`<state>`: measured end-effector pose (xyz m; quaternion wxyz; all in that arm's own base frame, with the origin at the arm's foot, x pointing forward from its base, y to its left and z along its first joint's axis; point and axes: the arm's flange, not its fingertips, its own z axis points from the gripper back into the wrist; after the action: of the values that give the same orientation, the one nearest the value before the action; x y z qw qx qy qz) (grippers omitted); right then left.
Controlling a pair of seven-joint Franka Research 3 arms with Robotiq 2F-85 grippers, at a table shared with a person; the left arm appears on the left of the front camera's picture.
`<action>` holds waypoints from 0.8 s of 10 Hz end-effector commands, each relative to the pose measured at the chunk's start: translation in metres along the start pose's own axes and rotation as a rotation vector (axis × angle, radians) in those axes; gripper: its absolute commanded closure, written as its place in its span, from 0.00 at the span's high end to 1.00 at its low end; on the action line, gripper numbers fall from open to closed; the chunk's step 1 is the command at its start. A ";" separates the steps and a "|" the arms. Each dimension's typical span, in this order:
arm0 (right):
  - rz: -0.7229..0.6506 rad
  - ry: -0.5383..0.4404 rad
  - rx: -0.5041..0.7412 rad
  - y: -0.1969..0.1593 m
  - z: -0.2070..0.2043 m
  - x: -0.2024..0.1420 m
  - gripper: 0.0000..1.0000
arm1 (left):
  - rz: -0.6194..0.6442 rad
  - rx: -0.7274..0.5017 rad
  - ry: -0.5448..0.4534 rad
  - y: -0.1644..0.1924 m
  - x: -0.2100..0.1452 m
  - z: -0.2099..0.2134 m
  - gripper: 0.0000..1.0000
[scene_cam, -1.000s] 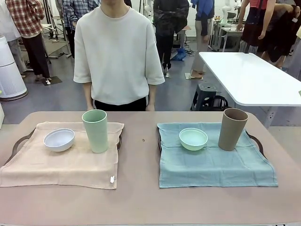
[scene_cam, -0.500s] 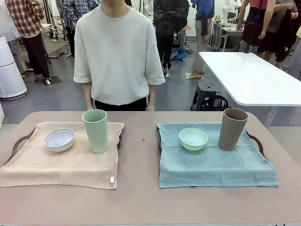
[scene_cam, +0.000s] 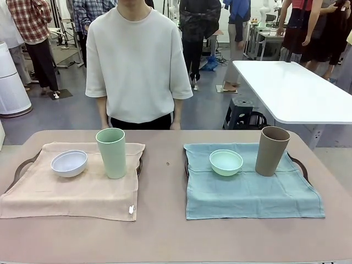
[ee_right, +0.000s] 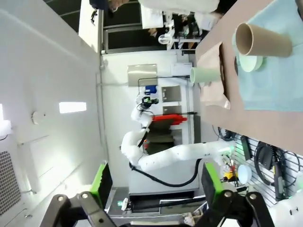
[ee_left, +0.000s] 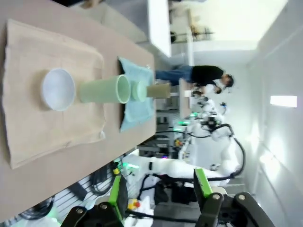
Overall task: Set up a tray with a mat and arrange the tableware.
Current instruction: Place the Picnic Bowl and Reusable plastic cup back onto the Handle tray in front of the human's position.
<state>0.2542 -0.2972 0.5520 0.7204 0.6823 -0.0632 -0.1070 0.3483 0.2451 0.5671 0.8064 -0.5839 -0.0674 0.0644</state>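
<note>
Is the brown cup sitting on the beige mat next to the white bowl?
No, the brown cup stands on the blue mat beside the mint green bowl.

**A busy robotics lab with shared test stations**

This is a large open lab or workshop hall. The brown counter (scene_cam: pixel 165 231) sits on a grey floor among other workstations, including a white table (scene_cam: pixel 297 91) with a step stool (scene_cam: pixel 240 113) beneath it. Several people stand about in the background among tripods and cables. A white cylindrical appliance (scene_cam: pixel 11 82) stands at the left. The wrist views show white walls, ceiling lights, a white robot arm (ee_right: pixel 165 153) on its mount, cables and equipment racks.
</note>
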 end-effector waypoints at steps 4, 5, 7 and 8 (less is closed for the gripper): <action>-0.013 0.039 0.034 -0.012 -0.011 0.006 1.00 | 0.003 -0.050 0.001 0.009 0.002 0.007 0.75; -0.013 0.039 0.034 -0.012 -0.011 0.006 1.00 | 0.003 -0.050 0.001 0.009 0.002 0.007 0.75; -0.013 0.039 0.034 -0.012 -0.011 0.006 1.00 | 0.003 -0.050 0.001 0.009 0.002 0.007 0.75; -0.013 0.039 0.034 -0.012 -0.011 0.006 1.00 | 0.003 -0.050 0.001 0.009 0.002 0.007 0.75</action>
<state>0.2629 -0.2880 0.5391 0.7133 0.6915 -0.0472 -0.1034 0.3530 0.2553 0.5603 0.7894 -0.6077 -0.0628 0.0604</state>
